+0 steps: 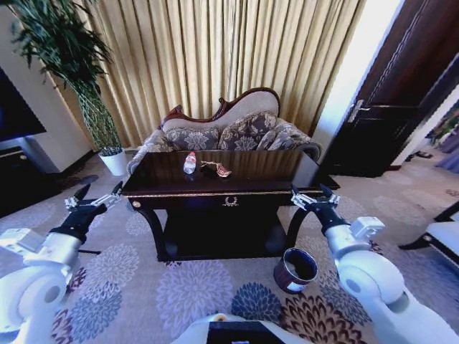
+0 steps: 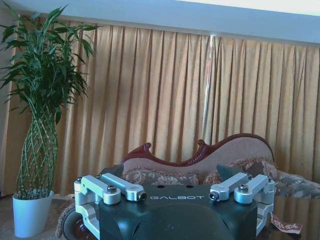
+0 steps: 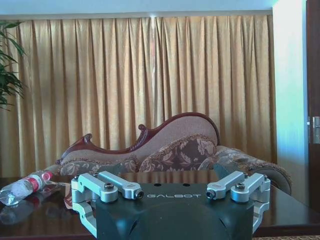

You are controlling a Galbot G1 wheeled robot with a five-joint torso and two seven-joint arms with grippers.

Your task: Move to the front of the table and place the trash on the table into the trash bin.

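Observation:
The dark glossy table (image 1: 237, 192) stands straight ahead, in front of a sofa. A clear bottle (image 1: 189, 163) with a red cap lies on the tabletop, and a brownish-red wrapper (image 1: 217, 170) lies just right of it. On the carpet by the table's front right leg sits the round maroon trash bin (image 1: 295, 269). My left gripper (image 1: 100, 193) hovers open off the table's front left corner, and my right gripper (image 1: 310, 193) hovers open at its front right corner. The right wrist view shows the gripper (image 3: 172, 193) open with the bottle (image 3: 25, 186) on the tabletop beyond it. In the left wrist view, the gripper (image 2: 175, 196) is open and the wrapper (image 2: 286, 226) lies beyond it.
A patterned sofa (image 1: 229, 132) backs the table against gold curtains. A tall plant in a white pot (image 1: 113, 161) stands at the back left beside a dark cabinet (image 1: 18, 168). A dark door (image 1: 387, 115) is at the right. A chair edge (image 1: 441, 236) shows at far right.

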